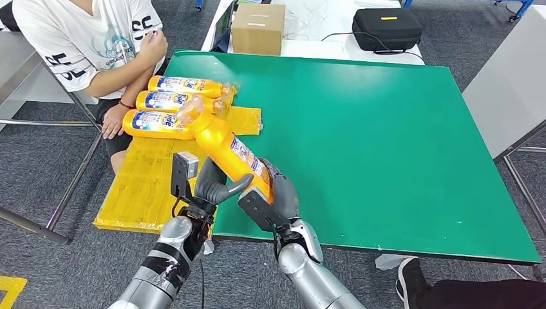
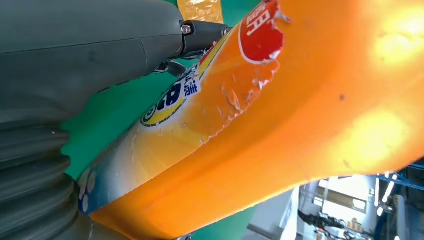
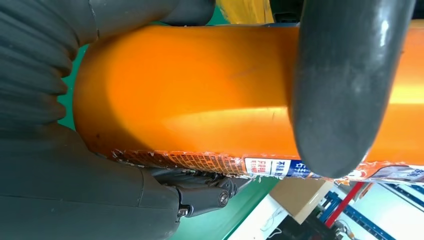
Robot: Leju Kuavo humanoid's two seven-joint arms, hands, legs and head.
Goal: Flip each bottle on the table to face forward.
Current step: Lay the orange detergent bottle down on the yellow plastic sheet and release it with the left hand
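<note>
Both your left hand [image 1: 216, 187] and right hand [image 1: 273, 196] grasp one orange bottle [image 1: 228, 148], lifted above the green surface [image 1: 360, 129]. You're mid-flip; next, likely turn its label forward beside three laid bottles [image 1: 167, 103].

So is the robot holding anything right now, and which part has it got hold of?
Yes: both hands, left and right, grip the orange plastic bottle around its lower body, near the base, its neck pointing away.
</note>
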